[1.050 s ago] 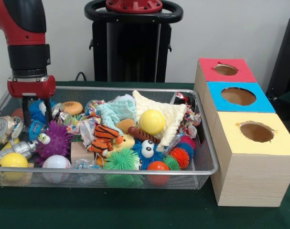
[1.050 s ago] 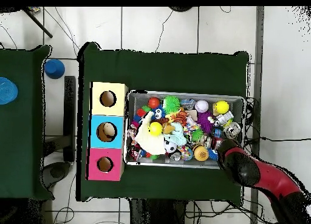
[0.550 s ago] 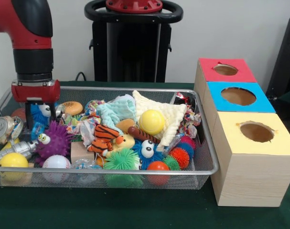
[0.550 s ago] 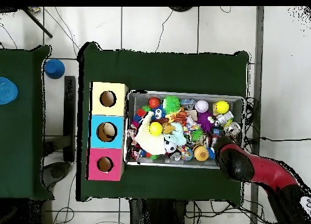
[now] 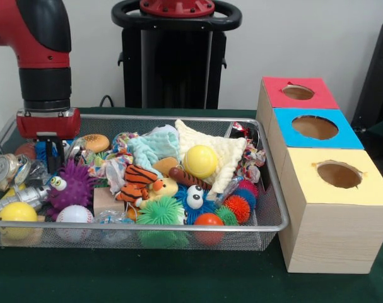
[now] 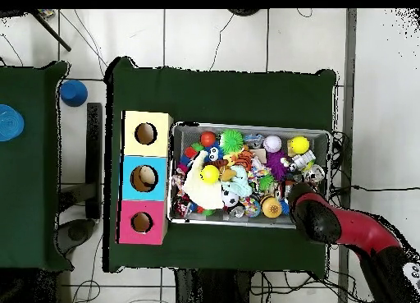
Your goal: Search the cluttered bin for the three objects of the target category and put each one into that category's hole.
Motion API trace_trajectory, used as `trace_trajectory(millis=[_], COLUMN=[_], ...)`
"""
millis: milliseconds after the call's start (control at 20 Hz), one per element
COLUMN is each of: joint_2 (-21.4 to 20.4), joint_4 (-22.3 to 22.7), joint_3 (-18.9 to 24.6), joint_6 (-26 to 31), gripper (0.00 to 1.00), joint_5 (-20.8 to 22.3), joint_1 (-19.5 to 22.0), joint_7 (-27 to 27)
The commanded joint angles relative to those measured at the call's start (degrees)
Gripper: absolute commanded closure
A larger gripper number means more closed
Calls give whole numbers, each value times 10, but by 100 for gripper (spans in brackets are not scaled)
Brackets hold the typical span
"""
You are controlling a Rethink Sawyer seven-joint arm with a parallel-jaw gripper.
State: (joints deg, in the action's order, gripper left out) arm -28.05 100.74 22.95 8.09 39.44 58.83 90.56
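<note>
- The wire-mesh bin (image 5: 276, 208) is a shallow rectangular metal tray on the green cloth tabletop (image 5: 178, 281); it is heaped with soft, spiky and smooth toys.
- Beside the bin stands a row of three pale wooden boxes, each with one round hole in a coloured lid: a red box (image 5: 297, 93), a blue box (image 5: 314, 128) and a yellow box (image 5: 336, 177).
- Smooth balls: two yellow, a yellow ball (image 5: 200, 161) on a cream waffle-textured cloth (image 5: 226, 154) and another yellow ball (image 5: 16, 212) in the near corner; one white baseball (image 5: 73, 215); one orange ball (image 5: 208, 220).
- Spiky rubber toys: a purple spiky toy with googly eyes (image 5: 68, 185); a green spiky ball (image 5: 159, 211); an orange-red spiky ball (image 5: 238, 207).
- A striped plush tiger (image 5: 141, 178) lies mid-bin; a crushed metal can (image 5: 3, 169) lies at the end.
- The pincer (image 5: 51, 154) hangs below its red wrist in the bin's far corner, down among the toys; it is closing or closed; half a second ago a blue fuzzy toy showed there, now hidden.
</note>
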Motion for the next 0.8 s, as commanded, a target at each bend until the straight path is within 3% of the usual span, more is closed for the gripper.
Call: trace_trajectory(millis=[50, 400, 800], joint_2=[11, -1, -144], joint_4=[-30, -21, 103], joint_3=[13, 11, 78], joint_6=[51, 64, 126], gripper=[100, 100, 100], joint_5=[33, 27, -29], joint_1=[2, -7, 44], joint_7=[-30, -29, -57])
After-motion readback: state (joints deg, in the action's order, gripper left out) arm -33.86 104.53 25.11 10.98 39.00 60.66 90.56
